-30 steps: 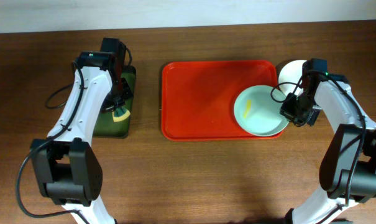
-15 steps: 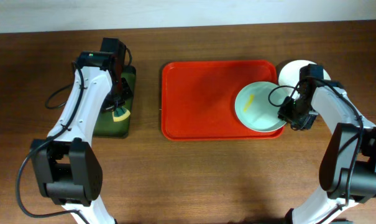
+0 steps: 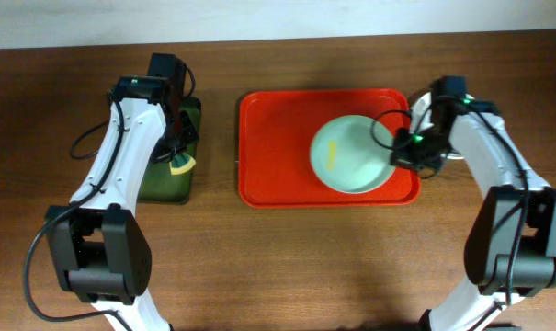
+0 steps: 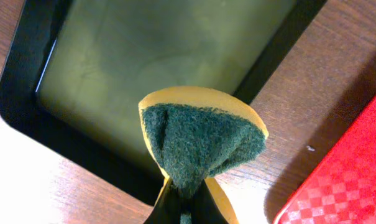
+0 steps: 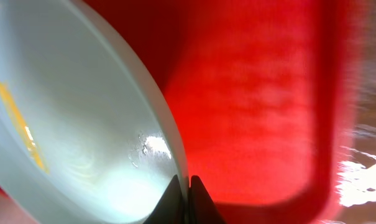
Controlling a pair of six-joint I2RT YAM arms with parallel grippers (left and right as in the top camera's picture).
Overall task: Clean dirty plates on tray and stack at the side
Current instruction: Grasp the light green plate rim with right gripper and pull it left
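Worktop (image 3: 287, 267): brown wood, carrying both trays beneath the two grippers.

Tray (image 3: 268, 138): red plastic with a raised rim. It lies directly under the right gripper (image 5: 188, 186), with most of its bare floor stretching away towards the other arm.

Green tray (image 4: 144, 62): small and black-rimmed, just below and beyond the left gripper (image 4: 184, 202).

Plate (image 3: 351, 156): pale blue-green with a yellow smear. It is held up over the red tray, its near rim between the right gripper's tips and its bowl reaching out ahead of them.

Plate handling: probably stiff, light and glossy, so likely slippery. The thin rim is the only real hold. A one-edge pinch could let it swing or slip, so a firm bite well over the lip seems wise.

Sponge (image 4: 200, 137): yellow with a green scouring face, folded, sticking out ahead of the left gripper. It is soft and crushes readily.

Right gripper: closed, pinching the plate's rim.

Left gripper: closed, squeezing the sponge.
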